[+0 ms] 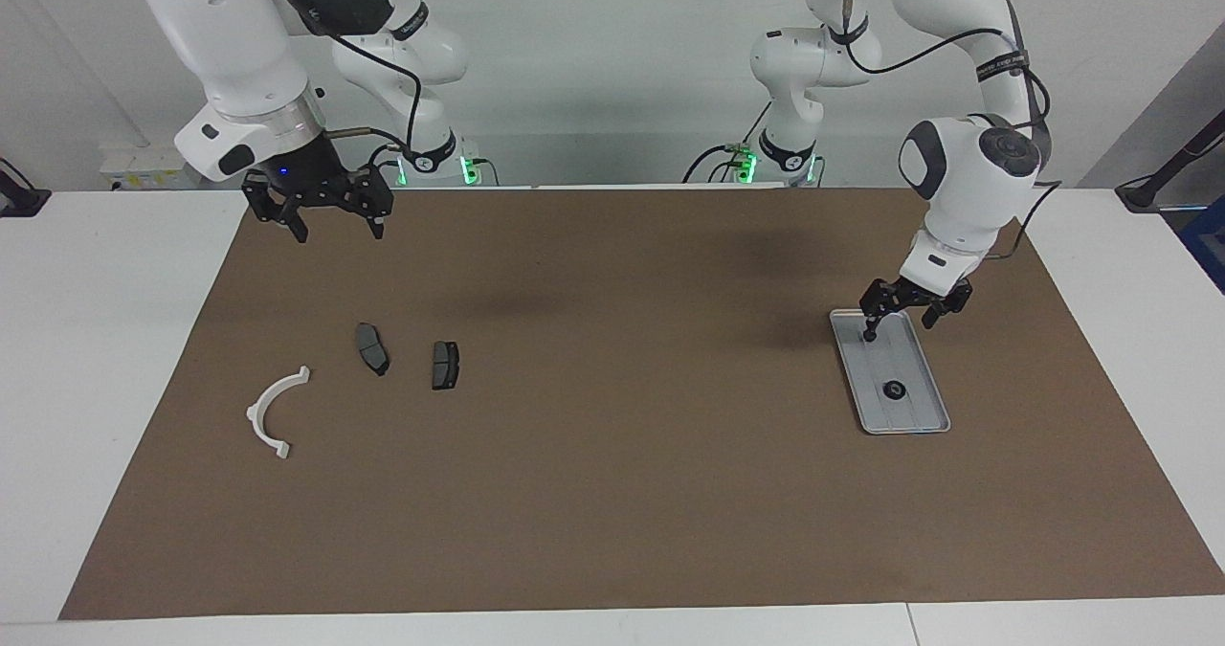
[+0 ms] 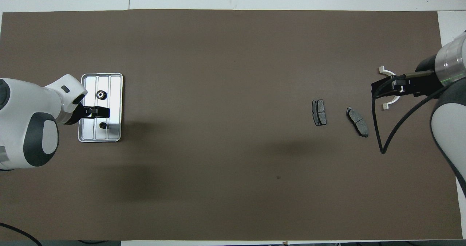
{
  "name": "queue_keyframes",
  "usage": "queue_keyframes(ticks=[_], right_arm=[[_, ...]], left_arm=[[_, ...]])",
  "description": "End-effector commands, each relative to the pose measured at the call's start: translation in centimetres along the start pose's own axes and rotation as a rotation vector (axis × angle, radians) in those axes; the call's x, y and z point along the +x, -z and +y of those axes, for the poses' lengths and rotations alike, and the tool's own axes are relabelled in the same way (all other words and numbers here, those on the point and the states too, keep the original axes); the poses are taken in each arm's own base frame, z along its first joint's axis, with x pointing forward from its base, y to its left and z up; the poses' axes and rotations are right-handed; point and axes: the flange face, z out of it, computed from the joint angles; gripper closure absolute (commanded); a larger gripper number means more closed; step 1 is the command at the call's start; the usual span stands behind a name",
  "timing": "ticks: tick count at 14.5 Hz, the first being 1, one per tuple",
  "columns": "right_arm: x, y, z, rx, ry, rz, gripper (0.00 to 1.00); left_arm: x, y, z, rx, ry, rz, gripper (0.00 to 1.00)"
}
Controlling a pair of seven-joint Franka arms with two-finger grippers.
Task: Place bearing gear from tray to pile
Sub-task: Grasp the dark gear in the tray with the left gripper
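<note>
The left gripper [image 1: 904,319] hung low over the robot-side end of the tray [image 1: 921,416], fingers spread wide and holding nothing. The bearing gear [image 1: 894,389], a small dark toothed ring, lay flat in the tray's other half, farther from the robots and clear of the fingers. The tray sat on the brown mat [image 1: 612,493] toward the left arm's end of the table.

The pile lay well apart, toward the right arm's end: a white half-ring bracket [image 1: 276,412] and two brake pads [image 1: 372,348] [image 1: 445,365]. The right gripper [image 1: 330,220] waited high above those parts, fingers open and empty.

The risks looked plain. The gear was small and low, so fingers closing off-centre could likely nudge it across the smooth metal rather than seize it. A descent too deep might strike the tray floor or catch the raised rim and shift the whole tray. A shallow pinch on the teeth could let the gear slip free during the long carry to the pile.
</note>
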Motion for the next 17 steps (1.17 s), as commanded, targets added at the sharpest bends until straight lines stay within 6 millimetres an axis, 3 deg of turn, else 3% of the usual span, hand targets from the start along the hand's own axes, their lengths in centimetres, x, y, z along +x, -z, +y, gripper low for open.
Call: queue_keyframes(ticks=[1, 7, 13, 17], right_arm=[[-0.2, -2.6, 0.1, -0.001, -0.015, 0.023, 0.0], [0.8, -8.4, -0.6, 0.004, -0.05, 0.065, 0.0], [3.3, -14.2, -2.3, 0.014, -0.112, 0.072, 0.0], [4.4, -16.1, -2.3, 0.02, -0.114, 0.093, 0.0]], left_arm=[[-1.2, -0.9, -0.7, 0.004, -0.011, -0.001, 0.03], [-2.2, -2.9, -0.9, 0.004, -0.012, -0.021, 0.05], [-2.5, -3.9, -0.9, 0.005, -0.01, -0.018, 0.05], [-2.3, -5.1, -0.6, 0.007, -0.014, -0.014, 0.05]])
